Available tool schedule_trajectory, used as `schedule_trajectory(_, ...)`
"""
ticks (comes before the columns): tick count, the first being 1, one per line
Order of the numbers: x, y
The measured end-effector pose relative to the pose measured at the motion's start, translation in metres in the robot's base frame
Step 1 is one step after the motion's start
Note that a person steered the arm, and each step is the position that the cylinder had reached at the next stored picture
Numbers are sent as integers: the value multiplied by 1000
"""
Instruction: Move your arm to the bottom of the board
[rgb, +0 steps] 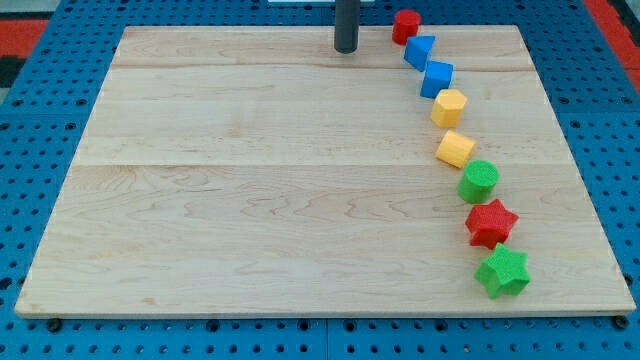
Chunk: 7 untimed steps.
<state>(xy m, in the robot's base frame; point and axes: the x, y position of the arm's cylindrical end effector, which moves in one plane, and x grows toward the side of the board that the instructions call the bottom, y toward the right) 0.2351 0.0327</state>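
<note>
My tip (346, 47) rests on the wooden board (250, 200) near its top edge, a little right of centre. A chain of blocks runs down the view's right side: a red cylinder (405, 25), a blue block (419, 50), a blue cube (437, 78), a yellow block (449, 106), a yellow block (456, 149), a green cylinder (479, 181), a red star (490, 222) and a green star (503, 272). The tip stands left of the red cylinder and touches no block.
The board lies on a blue perforated table (40, 90). Red patches show at the view's top corners (612, 18).
</note>
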Motion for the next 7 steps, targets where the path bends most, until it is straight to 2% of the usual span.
schedule_trajectory(2,1,-2)
schedule_trajectory(3,63,-4)
schedule_trajectory(4,152,-4)
schedule_trajectory(7,381,9)
